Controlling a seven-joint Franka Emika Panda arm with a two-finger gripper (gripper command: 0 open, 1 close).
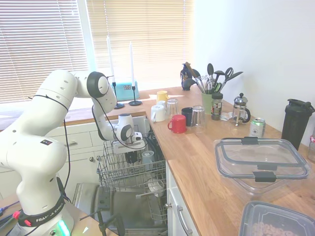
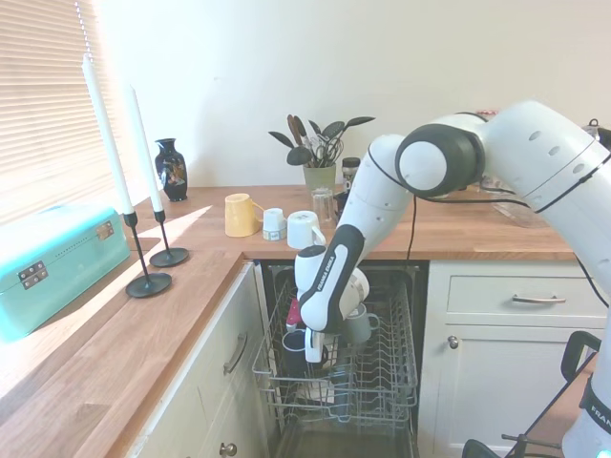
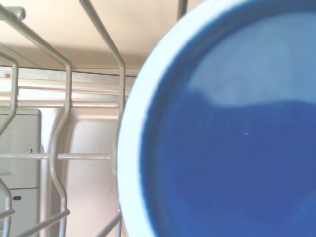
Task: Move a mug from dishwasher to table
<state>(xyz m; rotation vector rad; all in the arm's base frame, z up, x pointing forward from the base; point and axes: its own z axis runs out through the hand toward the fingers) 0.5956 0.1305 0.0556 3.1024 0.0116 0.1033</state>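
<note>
**Gripper down in the rack, mug right beneath it**

Closest to the first exterior camera, at 5 o'clock, sits a lidded plastic container (image 1: 262, 162) on the table (image 1: 206, 182), the long wooden worktop. Further back on that worktop stand a red mug (image 1: 177, 124), a white mug (image 1: 158, 113) and a French press (image 1: 240, 109). At 8 o'clock the dishwasher (image 1: 129, 189) stands open with its wire rack pulled out. The gripper (image 1: 131, 156) reaches down into the rack at its rear edge, with a pale blue-grey mug (image 1: 147, 157) just beside it at 3 o'clock. Whether the fingers are spread or clenched cannot be told here.

From the second exterior camera, the arm comes in from 2 o'clock and the gripper (image 2: 313, 351) points straight down into the rack. The mug (image 2: 297, 349), dark and upright, stands directly under the fingers, which seem to straddle its rim. I cannot tell if they have closed on it.

At the wrist, a deep blue bowl with a pale rim fills most of the picture: the mug (image 3: 222, 143) seen mouth-up from just above, with rack wires (image 3: 59, 148) beside it.

My judgement: the mug lies straight below the gripper, its axis vertical, so the coming move is a clean vertical lift clear of the wires before swinging to the worktop.
</note>
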